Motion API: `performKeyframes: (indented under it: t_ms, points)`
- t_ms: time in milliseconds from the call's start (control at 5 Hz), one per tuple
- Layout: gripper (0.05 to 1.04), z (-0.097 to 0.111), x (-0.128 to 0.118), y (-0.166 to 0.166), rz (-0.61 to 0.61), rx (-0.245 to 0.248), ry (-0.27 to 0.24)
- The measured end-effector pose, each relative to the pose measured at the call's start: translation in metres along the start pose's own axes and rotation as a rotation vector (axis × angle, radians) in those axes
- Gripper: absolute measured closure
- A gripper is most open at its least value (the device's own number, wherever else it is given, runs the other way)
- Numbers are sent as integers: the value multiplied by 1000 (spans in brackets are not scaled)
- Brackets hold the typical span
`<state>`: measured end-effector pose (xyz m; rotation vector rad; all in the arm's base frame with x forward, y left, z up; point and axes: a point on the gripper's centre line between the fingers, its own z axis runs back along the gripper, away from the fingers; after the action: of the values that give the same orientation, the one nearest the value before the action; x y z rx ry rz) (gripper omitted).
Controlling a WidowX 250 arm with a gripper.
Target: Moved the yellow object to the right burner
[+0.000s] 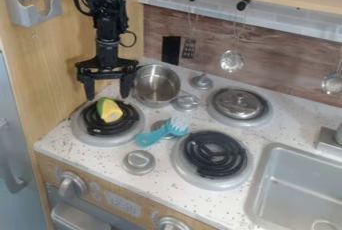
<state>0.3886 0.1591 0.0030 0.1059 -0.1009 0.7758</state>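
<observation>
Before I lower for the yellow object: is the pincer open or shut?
Open: the pincer has its fingers wide apart, nothing held between.

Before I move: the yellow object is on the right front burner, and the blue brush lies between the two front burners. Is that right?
Not quite: the camera view shows the yellow object on the left front burner. The blue brush does lie between that and the right front burner.
</observation>
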Motion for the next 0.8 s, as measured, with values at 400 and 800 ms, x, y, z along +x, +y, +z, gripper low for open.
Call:
performKeyframes:
  t_ms: [400,800]
  points:
    - [85,-35,2,2,59,41,-3]
    - [143,-51,8,-8,53,71,25]
